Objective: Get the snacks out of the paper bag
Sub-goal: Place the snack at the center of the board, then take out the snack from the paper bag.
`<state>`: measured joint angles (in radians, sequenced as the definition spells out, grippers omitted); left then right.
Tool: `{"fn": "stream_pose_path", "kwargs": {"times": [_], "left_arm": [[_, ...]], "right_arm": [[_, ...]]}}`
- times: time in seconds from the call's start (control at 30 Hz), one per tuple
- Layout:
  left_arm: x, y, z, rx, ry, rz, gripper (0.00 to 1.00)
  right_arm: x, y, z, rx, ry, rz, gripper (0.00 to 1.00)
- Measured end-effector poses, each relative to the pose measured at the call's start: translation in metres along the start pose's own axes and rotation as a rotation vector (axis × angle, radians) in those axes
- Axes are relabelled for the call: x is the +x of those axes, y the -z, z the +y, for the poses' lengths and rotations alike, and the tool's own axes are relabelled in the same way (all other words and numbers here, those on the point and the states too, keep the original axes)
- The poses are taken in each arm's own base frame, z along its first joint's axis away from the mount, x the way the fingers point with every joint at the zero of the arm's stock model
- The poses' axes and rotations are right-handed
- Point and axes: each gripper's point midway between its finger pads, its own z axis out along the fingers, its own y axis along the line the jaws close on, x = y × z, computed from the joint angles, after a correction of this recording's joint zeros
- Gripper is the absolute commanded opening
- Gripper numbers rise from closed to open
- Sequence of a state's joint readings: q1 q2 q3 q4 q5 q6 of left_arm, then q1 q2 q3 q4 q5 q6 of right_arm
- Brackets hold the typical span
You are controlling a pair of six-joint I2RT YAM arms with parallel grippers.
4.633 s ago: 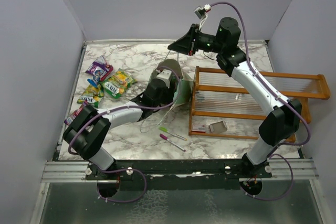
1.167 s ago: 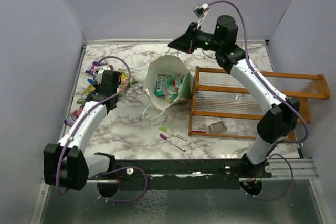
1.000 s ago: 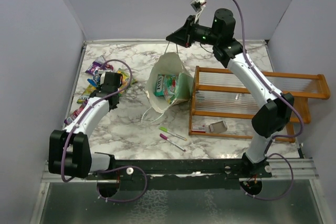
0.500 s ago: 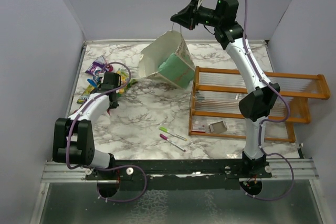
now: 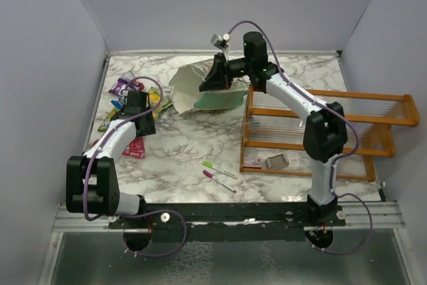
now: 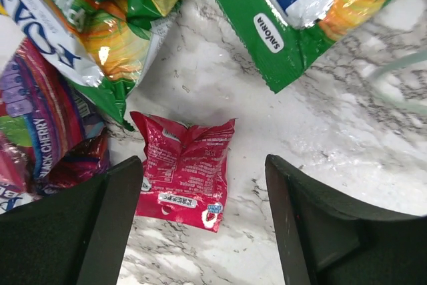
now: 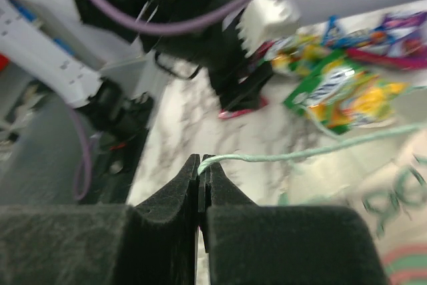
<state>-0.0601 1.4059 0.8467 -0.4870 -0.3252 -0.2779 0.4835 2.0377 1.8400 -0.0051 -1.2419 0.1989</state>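
Note:
The paper bag (image 5: 200, 90) is tipped on its side at the table's far middle, with its cream mouth facing left. No contents show. My right gripper (image 5: 215, 77) is shut on the bag's thin mint string handle (image 7: 300, 155); the bag also shows in the right wrist view (image 7: 380, 198). Several snacks (image 5: 150, 101) lie in a pile at the far left. My left gripper (image 6: 202, 165) is open just above a pink snack packet (image 6: 183, 168), one finger on each side. The packet lies flat on the marble (image 5: 135, 148), next to green packets (image 6: 293, 11) and a purple one (image 6: 33, 111).
An orange wooden rack (image 5: 320, 125) stands right of the bag, with a small grey item (image 5: 277, 160) at its near edge. A green pen (image 5: 219, 168) and a pink pen (image 5: 219, 181) lie at the near middle. Grey walls close in the table.
My right arm lifted the bag by its handle, swung it left and lowered it, tipping its mouth to the left. My left gripper left the bag and moved to the snack pile, now over a pink packet.

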Motion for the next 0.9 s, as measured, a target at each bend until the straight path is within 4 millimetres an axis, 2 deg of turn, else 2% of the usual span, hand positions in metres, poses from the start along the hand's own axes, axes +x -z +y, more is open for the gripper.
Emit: {"fn": "stream_pose_path", "kwargs": {"times": [0.07,0.13,0.17,0.33,0.37,0.4,0.6,0.9], "left_arm": [[-0.008,0.008,-0.001,0.020,0.012,-0.037,0.83],[-0.017,0.018,-0.001,0.042,0.031,-0.086,0.86],[-0.023,0.026,-0.002,0.056,0.043,-0.119,0.86],[-0.045,0.065,-0.009,0.176,0.129,-0.265,0.86],[-0.045,0.065,-0.009,0.176,0.129,-0.265,0.86],[-0.049,0.083,-0.016,0.251,0.163,-0.310,0.86],[-0.036,0.132,-0.049,0.558,0.242,-0.387,0.86],[-0.014,0.192,-0.105,1.019,0.188,-0.489,0.75]], "right_arm": [[0.022,-0.006,0.019,-0.056,-0.049,0.030,0.01],[0.031,-0.004,0.037,-0.080,-0.062,0.045,0.01],[0.029,-0.001,0.042,-0.078,-0.058,0.045,0.01],[-0.002,0.015,0.063,-0.038,0.036,0.015,0.01],[-0.008,0.019,0.066,-0.032,0.051,0.009,0.01],[-0.011,0.024,0.068,-0.022,0.062,0.003,0.01],[0.003,0.039,0.065,0.053,0.041,-0.006,0.02],[0.013,0.035,0.060,0.046,-0.072,-0.042,0.01]]}}
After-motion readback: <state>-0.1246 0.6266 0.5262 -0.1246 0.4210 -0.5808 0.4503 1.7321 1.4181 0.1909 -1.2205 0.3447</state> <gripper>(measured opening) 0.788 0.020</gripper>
